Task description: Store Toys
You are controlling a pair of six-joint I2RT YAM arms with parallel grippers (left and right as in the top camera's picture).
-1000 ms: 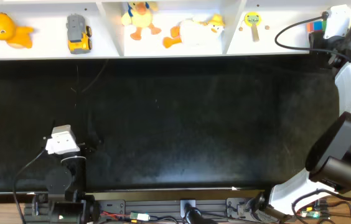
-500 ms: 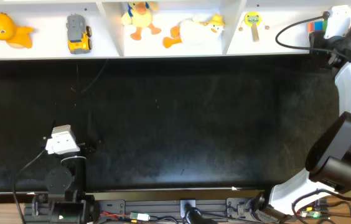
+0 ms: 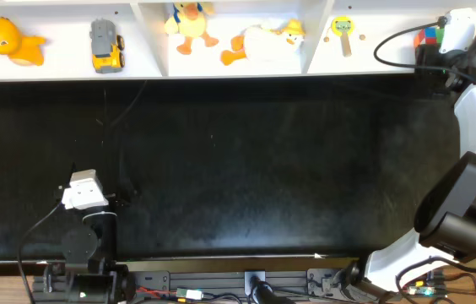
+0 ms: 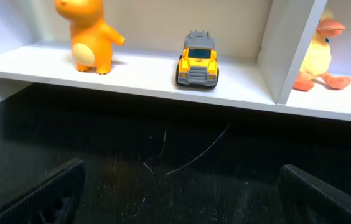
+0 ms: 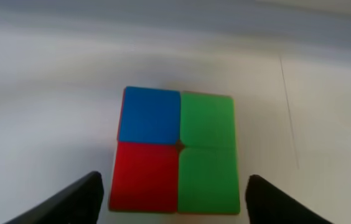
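Observation:
A colour cube (image 5: 177, 149) with blue, green and red squares rests on the white shelf (image 3: 221, 69), in the rightmost compartment (image 3: 428, 35). My right gripper (image 5: 174, 179) is open, one finger on each side of the cube and neither touching it. In the top view it sits at the far right of the shelf (image 3: 443, 38). Low at the left of the black mat, my left gripper (image 3: 83, 191) is open and holds nothing (image 4: 180, 168). It faces the shelf.
On the shelf stand an orange figure (image 3: 10, 40), a yellow toy truck (image 4: 198, 59), a yellow plush duck (image 3: 191, 24), a white plush duck lying down (image 3: 263, 42) and a small yellow toy (image 3: 342, 32). White dividers split the shelf. The black mat (image 3: 246, 169) is bare.
A little more of the cube shows beside the right gripper than before. The left arm has not moved.

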